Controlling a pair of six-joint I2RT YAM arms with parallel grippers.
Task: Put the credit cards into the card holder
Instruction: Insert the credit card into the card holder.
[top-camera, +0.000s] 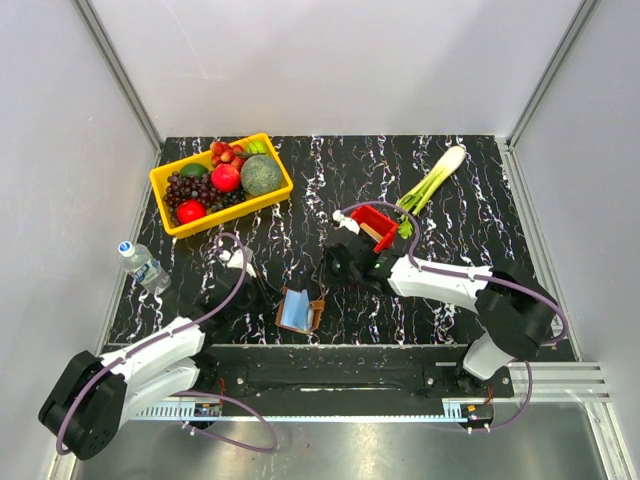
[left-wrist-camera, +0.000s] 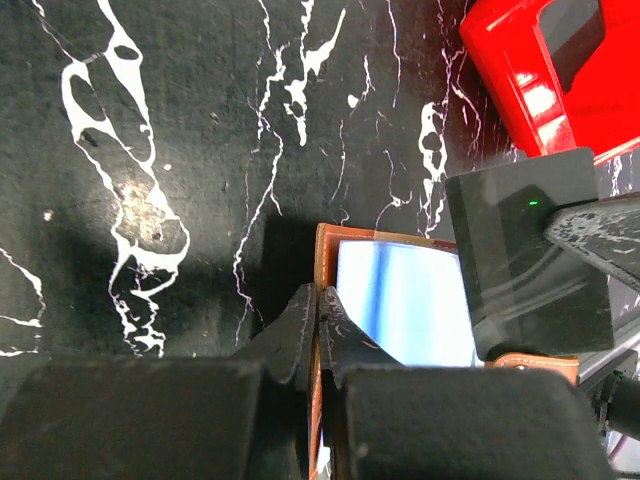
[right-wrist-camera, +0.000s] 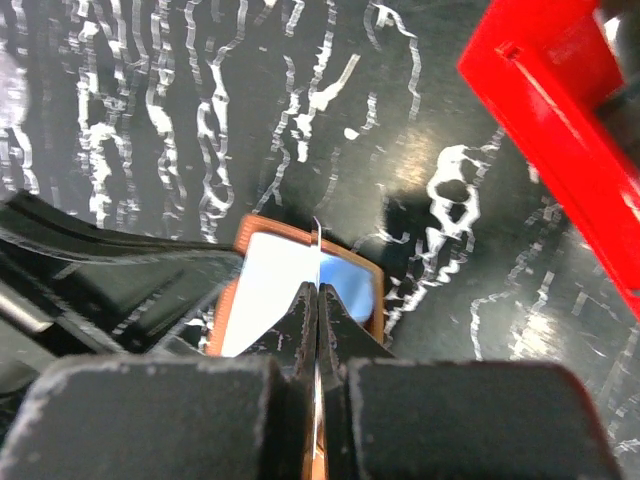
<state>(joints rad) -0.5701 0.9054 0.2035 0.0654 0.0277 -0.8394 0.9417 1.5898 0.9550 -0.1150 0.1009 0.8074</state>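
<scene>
Two ways of going wrong here. Pinching the brown leather edge of the card holder (left-wrist-camera: 400, 290) between the pressed-together jaws of the left gripper (left-wrist-camera: 318, 300), propping it open on the table (top-camera: 450, 200) between the arms. Clamping a thin dark credit card (right-wrist-camera: 318, 232) edge-on in the right gripper (right-wrist-camera: 318, 295), just above the blue lining. Risking catching the card's corner on the leather rim by descending off-line, or folding and dragging the holder by pushing too hard against one small pinch.
</scene>
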